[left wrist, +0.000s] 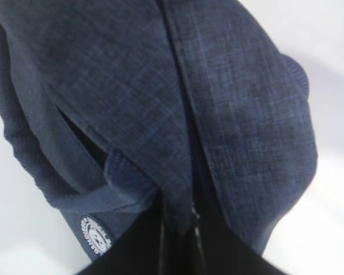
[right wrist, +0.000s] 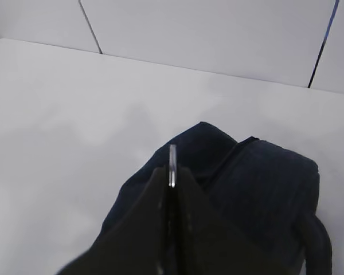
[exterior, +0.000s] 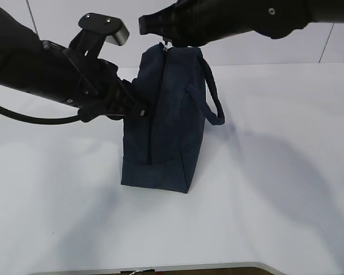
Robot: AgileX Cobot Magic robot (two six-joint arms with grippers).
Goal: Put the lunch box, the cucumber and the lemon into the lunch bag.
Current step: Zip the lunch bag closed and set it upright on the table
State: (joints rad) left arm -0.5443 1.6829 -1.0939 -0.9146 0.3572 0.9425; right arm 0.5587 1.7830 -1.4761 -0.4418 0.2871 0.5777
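Lunch bag point(exterior: 166, 120) stands upright mid-table point(exterior: 275, 172), zipped, narrow end toward camera, long axis running away. Right tool point(exterior: 167, 41) pinches the metal zipper pull point(right wrist: 172, 165) at the top. Left tool point(exterior: 139, 110) clamps the bag's side fabric.

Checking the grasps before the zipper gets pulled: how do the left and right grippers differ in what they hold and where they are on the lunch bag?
The left gripper comes in from the side and pinches the lunch bag fabric at its end seam, partway down. The right gripper is at the very top, its fingers closed on the metal zipper pull. Both are shut on the upright bag.
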